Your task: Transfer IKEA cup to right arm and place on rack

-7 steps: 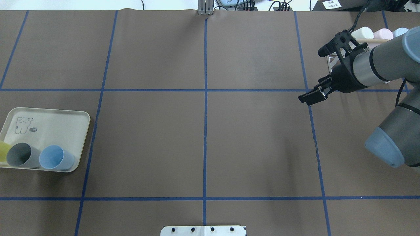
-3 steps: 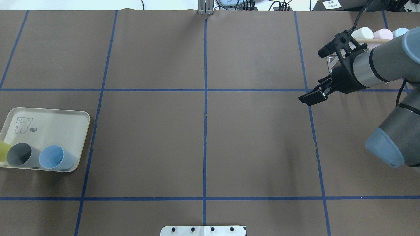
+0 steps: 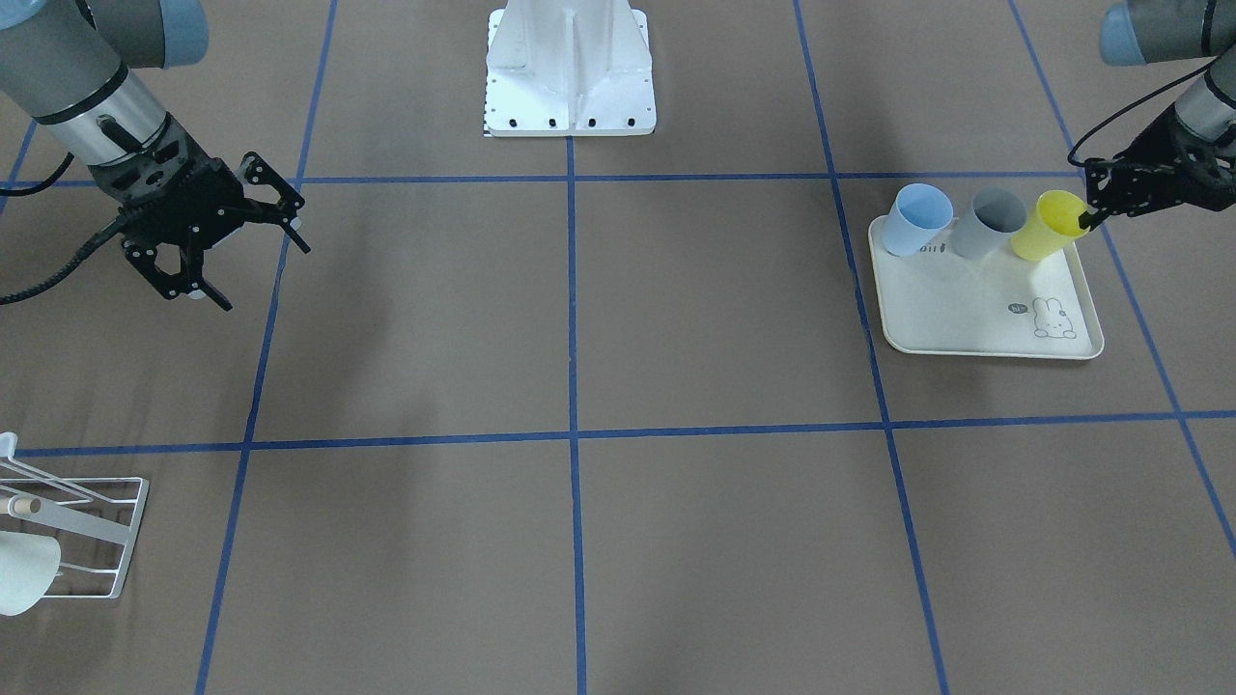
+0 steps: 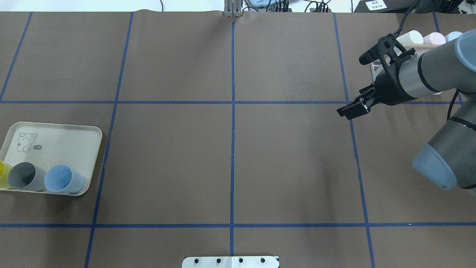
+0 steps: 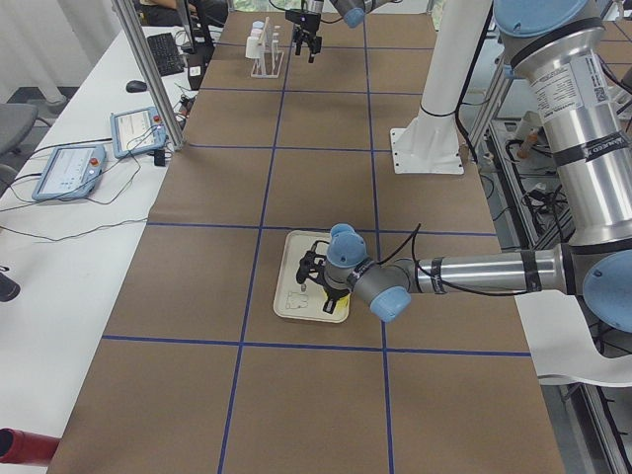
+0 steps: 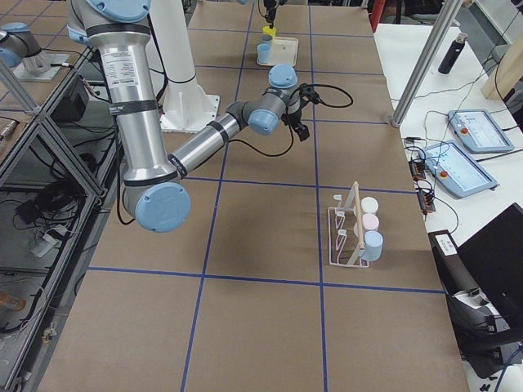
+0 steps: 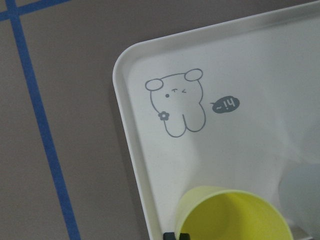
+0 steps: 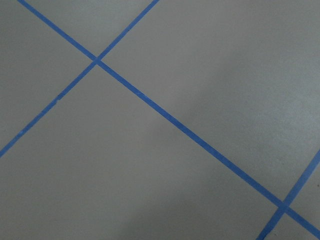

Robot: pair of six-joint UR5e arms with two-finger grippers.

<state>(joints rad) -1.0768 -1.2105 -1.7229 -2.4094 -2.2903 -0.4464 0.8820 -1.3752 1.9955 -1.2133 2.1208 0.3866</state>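
A yellow IKEA cup (image 3: pixel 1048 227) stands at the robot-side end of the cream tray (image 3: pixel 975 309), beside a grey cup (image 3: pixel 985 222) and a blue cup (image 3: pixel 912 220). My left gripper (image 3: pixel 1083 220) is shut on the yellow cup's rim. The left wrist view shows that cup (image 7: pixel 235 215) at the bottom, with the fingertips pinching its near wall. My right gripper (image 3: pixel 264 275) hangs open and holds nothing, over the bare table on the other side. The white wire rack (image 3: pixel 77 521) lies beyond it, at the table's far edge.
The rack (image 6: pixel 347 237) carries a white, a pink and a blue cup on its prongs. The robot's white base plate (image 3: pixel 570 106) sits at the middle of the near edge. Blue tape lines divide the brown table cover.
In the overhead view the yellow cup is still at the far left, almost out of the frame. The right gripper has barely moved and stays open.
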